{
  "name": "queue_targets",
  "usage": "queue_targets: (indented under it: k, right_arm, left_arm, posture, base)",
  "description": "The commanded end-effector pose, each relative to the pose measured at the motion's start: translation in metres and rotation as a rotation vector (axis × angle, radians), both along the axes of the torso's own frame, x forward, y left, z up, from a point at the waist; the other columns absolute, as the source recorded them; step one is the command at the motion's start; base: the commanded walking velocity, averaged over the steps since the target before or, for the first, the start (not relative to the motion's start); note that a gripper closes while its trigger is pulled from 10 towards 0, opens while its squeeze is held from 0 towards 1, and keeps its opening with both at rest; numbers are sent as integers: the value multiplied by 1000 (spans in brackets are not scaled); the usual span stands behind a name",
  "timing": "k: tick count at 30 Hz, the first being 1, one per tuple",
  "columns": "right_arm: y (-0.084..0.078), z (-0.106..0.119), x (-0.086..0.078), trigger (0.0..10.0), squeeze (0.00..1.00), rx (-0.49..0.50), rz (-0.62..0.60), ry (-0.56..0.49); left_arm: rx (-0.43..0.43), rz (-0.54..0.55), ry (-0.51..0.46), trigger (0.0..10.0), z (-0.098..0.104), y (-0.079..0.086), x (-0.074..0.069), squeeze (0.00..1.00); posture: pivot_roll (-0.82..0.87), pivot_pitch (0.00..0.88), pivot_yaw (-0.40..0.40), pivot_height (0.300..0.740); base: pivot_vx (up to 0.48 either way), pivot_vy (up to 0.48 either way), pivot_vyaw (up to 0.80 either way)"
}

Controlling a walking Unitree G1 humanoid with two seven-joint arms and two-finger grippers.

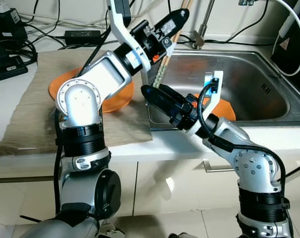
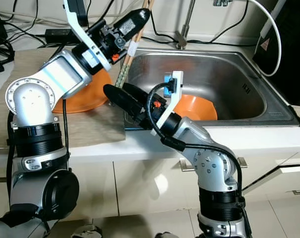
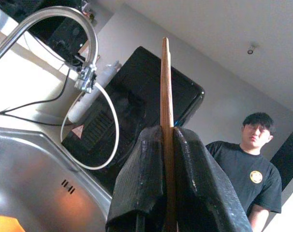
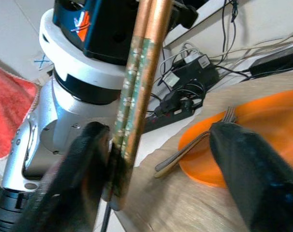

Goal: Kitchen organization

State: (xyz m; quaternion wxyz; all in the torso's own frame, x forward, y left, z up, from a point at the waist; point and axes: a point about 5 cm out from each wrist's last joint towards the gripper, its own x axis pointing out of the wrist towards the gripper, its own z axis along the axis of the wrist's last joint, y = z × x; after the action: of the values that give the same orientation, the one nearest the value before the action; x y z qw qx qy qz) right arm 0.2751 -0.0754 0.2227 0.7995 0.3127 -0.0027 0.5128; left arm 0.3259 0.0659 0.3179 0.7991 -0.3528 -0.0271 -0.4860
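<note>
My left gripper is raised over the left rim of the sink, shut on a pair of wooden chopsticks that hang down with their green-patterned ends toward the sink's left wall. In the left wrist view the chopsticks stand up between the pressed fingers. My right gripper is open at the sink's front left corner. Its two fingers lie on either side of the chopsticks' lower end, which is close to one finger. An orange plate with a fork rests on the beige mat.
An orange dish lies in the sink behind my right arm. The faucet rises at the sink's back edge. Cables and a power strip crowd the counter's back left. A person stands beyond the sink.
</note>
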Motion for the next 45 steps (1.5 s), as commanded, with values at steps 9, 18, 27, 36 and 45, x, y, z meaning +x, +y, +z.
queue_targets:
  k: [9,18,27,36,45]
  right_arm:
    - [0,1,-2,0,0,16,26,15]
    - [-1,1,-3,0,0,25,37,17]
    - [-2,1,-3,0,0,30,37,18]
    - [-6,-1,2,0,0,23,-14,23]
    - [-16,-1,9,0,0,19,-80,32]
  left_arm:
    - [11,-63,5,0,-1,-12,-9,0]
    - [9,-56,16,0,-1,-11,-9,0]
    - [23,-40,26,706,-3,-10,-7,0]
    - [-1,25,97,10000,-7,-1,3,1000]
    - [15,129,76,10000,-4,9,9,1000]
  posture:
    - [34,45,-51,740]
    - [35,44,-51,740]
    - [34,37,-50,740]
    - [33,25,-49,740]
    - [30,17,-49,740]
  base:
    - [0,0,0]
    - [0,0,0]
    - [0,0,0]
    - [0,0,0]
    - [0,0,0]
